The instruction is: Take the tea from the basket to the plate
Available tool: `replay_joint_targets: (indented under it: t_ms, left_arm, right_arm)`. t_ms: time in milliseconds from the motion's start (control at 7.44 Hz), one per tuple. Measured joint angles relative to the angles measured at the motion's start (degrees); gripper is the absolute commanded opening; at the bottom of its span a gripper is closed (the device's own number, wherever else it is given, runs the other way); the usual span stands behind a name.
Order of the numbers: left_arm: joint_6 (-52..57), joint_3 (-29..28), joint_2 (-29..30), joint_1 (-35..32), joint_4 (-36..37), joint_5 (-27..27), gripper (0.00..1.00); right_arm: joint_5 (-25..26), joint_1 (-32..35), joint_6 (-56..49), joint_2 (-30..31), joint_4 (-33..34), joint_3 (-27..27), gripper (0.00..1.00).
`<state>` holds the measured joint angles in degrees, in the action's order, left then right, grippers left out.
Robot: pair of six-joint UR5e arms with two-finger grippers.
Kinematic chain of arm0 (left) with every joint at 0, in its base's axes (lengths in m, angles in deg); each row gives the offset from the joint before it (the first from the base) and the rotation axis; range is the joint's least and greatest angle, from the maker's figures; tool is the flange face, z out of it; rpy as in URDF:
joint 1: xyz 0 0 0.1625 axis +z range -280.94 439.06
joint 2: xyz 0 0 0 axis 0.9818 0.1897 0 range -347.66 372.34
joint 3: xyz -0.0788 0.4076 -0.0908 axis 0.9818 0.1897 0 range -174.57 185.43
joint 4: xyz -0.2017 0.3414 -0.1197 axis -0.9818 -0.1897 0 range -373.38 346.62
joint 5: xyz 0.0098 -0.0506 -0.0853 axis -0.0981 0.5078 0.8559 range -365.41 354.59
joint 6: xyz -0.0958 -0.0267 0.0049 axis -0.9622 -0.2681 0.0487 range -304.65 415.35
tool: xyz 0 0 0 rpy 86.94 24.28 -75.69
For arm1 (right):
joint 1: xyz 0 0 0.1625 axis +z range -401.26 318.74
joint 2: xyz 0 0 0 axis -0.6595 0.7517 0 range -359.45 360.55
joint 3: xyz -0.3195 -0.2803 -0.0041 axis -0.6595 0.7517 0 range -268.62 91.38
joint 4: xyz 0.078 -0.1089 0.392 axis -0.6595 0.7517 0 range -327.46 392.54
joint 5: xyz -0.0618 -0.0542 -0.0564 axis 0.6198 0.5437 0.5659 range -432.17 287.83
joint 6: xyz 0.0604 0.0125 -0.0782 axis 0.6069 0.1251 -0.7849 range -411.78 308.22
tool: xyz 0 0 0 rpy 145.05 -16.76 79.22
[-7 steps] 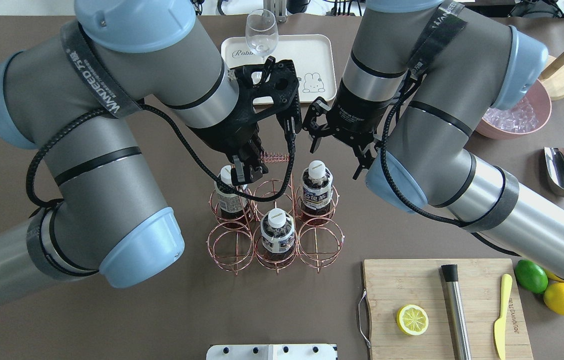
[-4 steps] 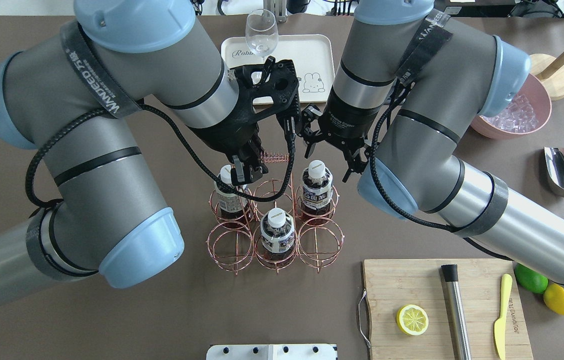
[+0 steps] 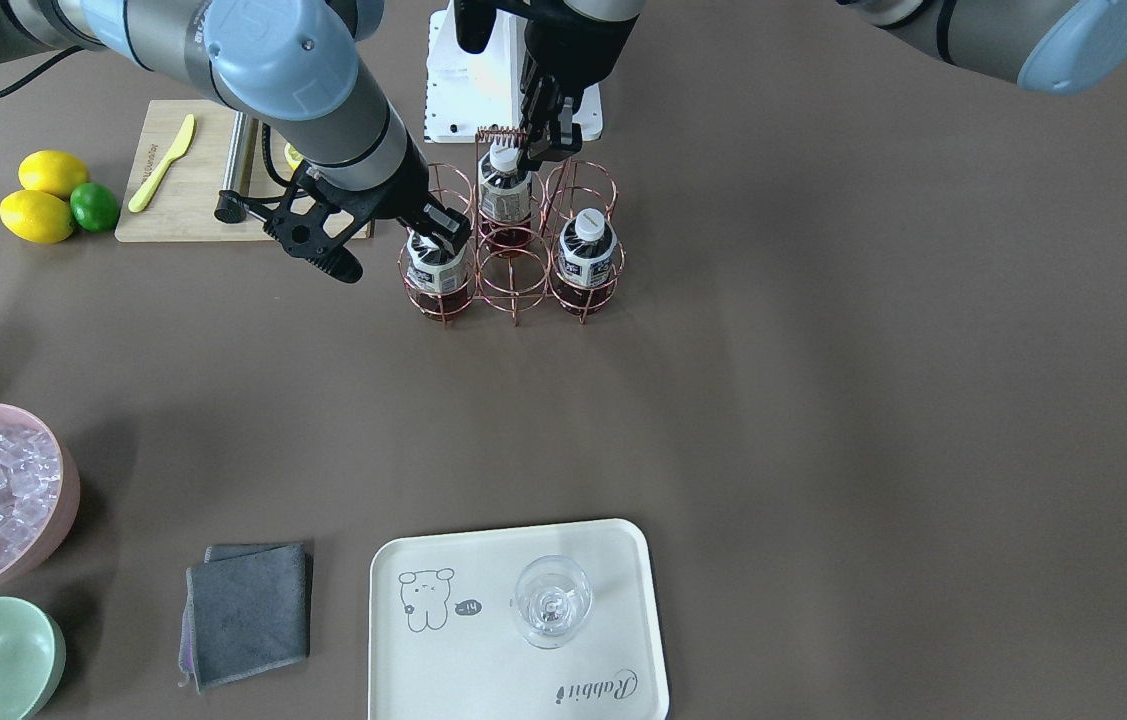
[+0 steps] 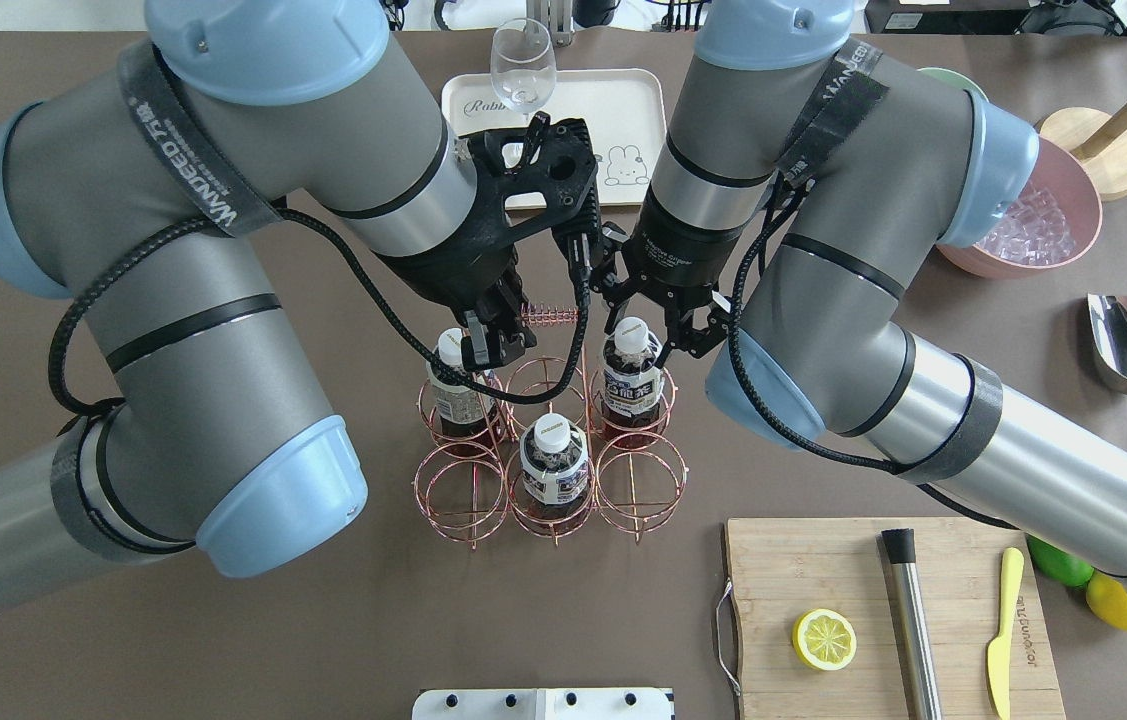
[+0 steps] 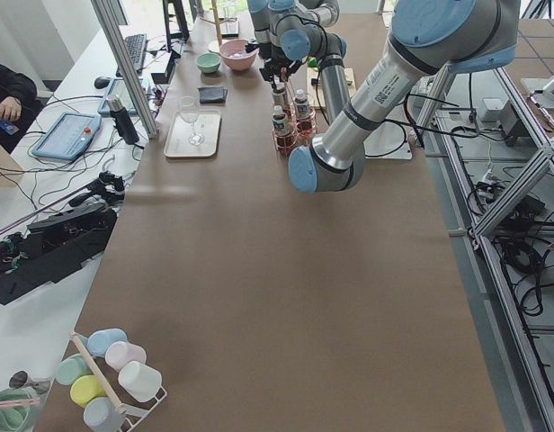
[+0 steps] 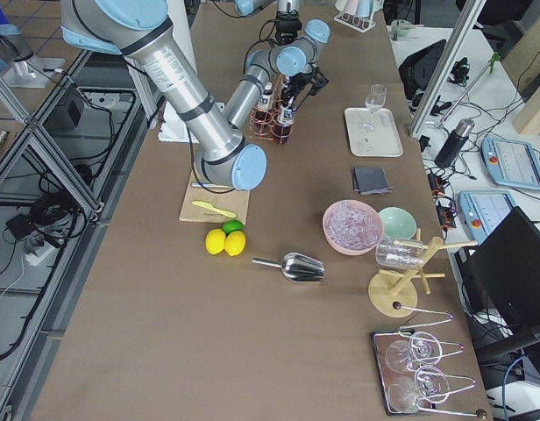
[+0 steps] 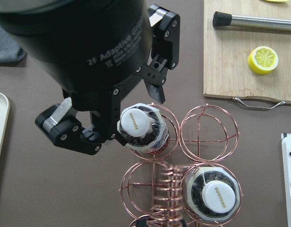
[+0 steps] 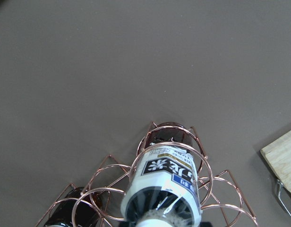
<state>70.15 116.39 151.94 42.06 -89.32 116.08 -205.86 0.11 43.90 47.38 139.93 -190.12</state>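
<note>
Currently the right gripper (image 7: pixel 131 118) hangs low over the basket (image 4: pixel 548 316). Its fingers (image 7: pixel 157 87) are spread apart on either side of the white cap of one tea (image 4: pixel 631 385). In the left wrist view a gap shows between the cap and one finger, so the fingers are released and grasp nothing. That tea stands upright in the far ring of the basket on the robot's right side.

A second bottle (image 4: pixel 553 465) stands in the near middle ring, and a third bottle (image 4: pixel 458 395) in the far ring on the robot's left. The left gripper (image 4: pixel 491 348) sits just beside the third bottle's cap, close to the basket's coiled handle. Its fingers are clenched.

The plate (image 3: pixel 483 670) lies on the brown desk (image 3: pixel 823 400), well apart from the basket on the side away from the robot. An upright stemmed glass (image 3: pixel 551 602) stands on it. A wooden cutting board (image 4: pixel 823 580) with a lemon half (image 4: pixel 824 640) lies near the robot's right side.
</note>
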Motion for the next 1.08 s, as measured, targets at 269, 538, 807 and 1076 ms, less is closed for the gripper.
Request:
replay_joint_targets:
  t_ms: [269, 538, 807, 1076]
  left_arm:
    - [-0.03, -0.03, -0.03, -0.01, -0.01, 0.01, 0.0]
    - [-0.03, -0.1, -0.03, 0.0, 0.0, -0.01, 0.0]
    - [-0.04, -0.13, -0.04, 0.0, 0.0, -0.02, 0.0]
    - [-0.03, -0.17, -0.03, 0.0, 0.0, -0.02, 0.0]
  right_arm:
    - [-0.54, 0.5, 0.15, -0.14, -0.04, -0.76, 0.0]
    - [-4.68, 4.48, -0.12, -0.08, 0.7, -1.71, 0.0]
    - [-8.58, 9.6, -0.27, -0.95, 2.86, -4.05, 0.0]
    - [-9.95, 13.1, -2.98, -3.54, 4.04, -4.45, 0.0]
